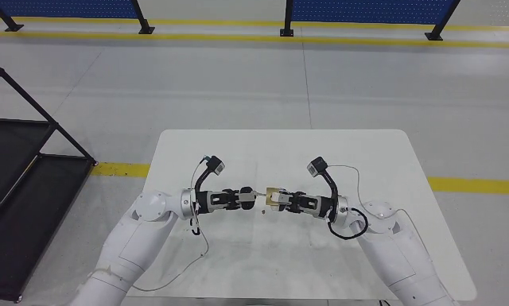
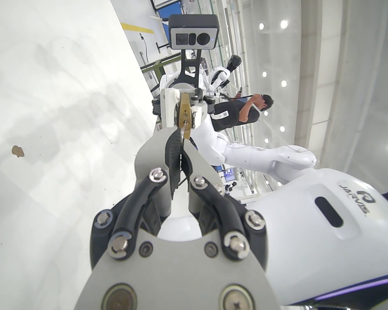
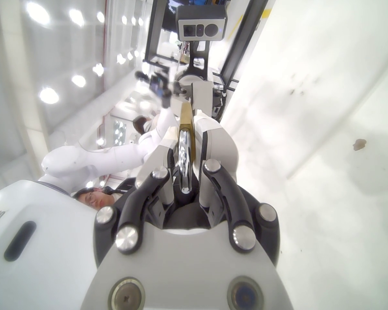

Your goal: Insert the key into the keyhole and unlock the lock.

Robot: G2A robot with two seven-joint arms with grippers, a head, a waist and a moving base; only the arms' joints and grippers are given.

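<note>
While both arms hang level above the middle of the white table [image 1: 318, 155], facing each other, the left gripper [image 2: 181, 138] is clamped tight on the thin silvery key [image 2: 182, 134], whose tip meets the end of the brass lock [image 2: 184, 116]. The right gripper [image 3: 184, 145] is closed around that lock, with the shiny shackle [image 3: 183, 156] toward its wrist and the brass body pointing at the key. How far in the key sits cannot be told.
</note>
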